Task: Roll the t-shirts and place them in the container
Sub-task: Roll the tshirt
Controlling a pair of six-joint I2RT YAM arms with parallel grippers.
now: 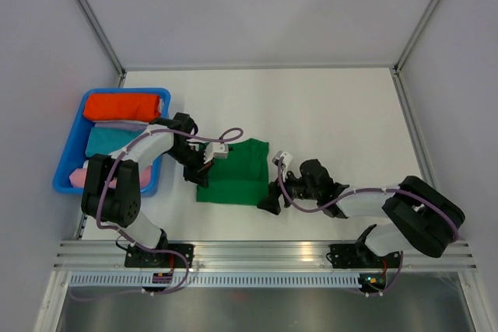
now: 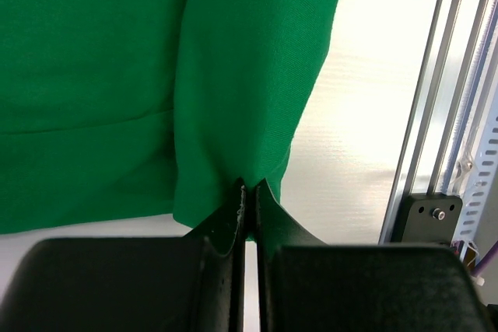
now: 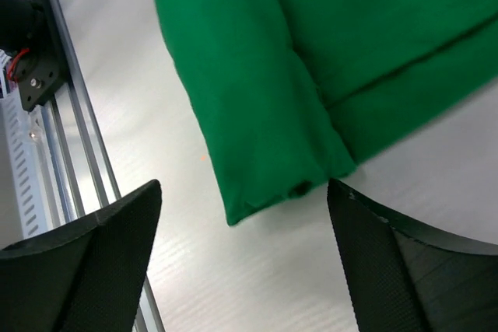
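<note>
The left fingers clamp the rolled near edge of the emerald-green t-shirt, while the right fingers gape over its other end, likely needing to close before the roll goes on.

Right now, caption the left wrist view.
Left hand pinching a folded edge of the green t-shirt, white table beyond.

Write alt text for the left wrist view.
The left gripper is shut on a folded edge of the green t-shirt, which fills most of the frame. White table and a metal rail show at right.
</note>
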